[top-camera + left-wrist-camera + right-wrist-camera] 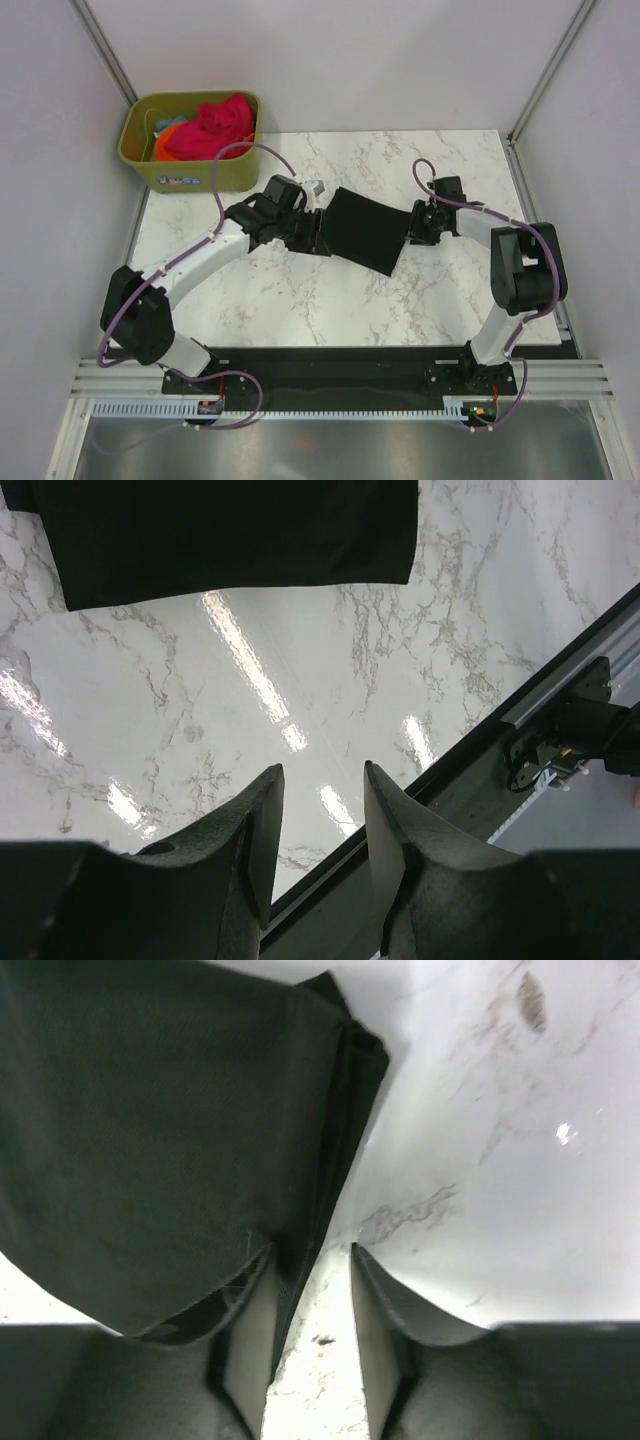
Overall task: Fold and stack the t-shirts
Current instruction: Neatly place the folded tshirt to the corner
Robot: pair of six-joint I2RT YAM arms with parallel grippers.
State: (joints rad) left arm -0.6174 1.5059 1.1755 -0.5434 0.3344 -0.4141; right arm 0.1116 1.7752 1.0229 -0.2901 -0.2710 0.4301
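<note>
A black t-shirt lies folded into a tilted rectangle at the middle of the marble table. My left gripper is at its left end and my right gripper at its right end. In the left wrist view the left gripper is open with only bare marble between its fingers, and the black t-shirt lies beyond the tips. The right gripper is open too, low over the table. The black t-shirt's layered edge runs along the inside of its left finger.
An olive-green bin at the back left corner holds a pink-red t-shirt and an orange one in a heap. Pale walls close in the table's sides. A black rail with the arm bases runs along the near edge.
</note>
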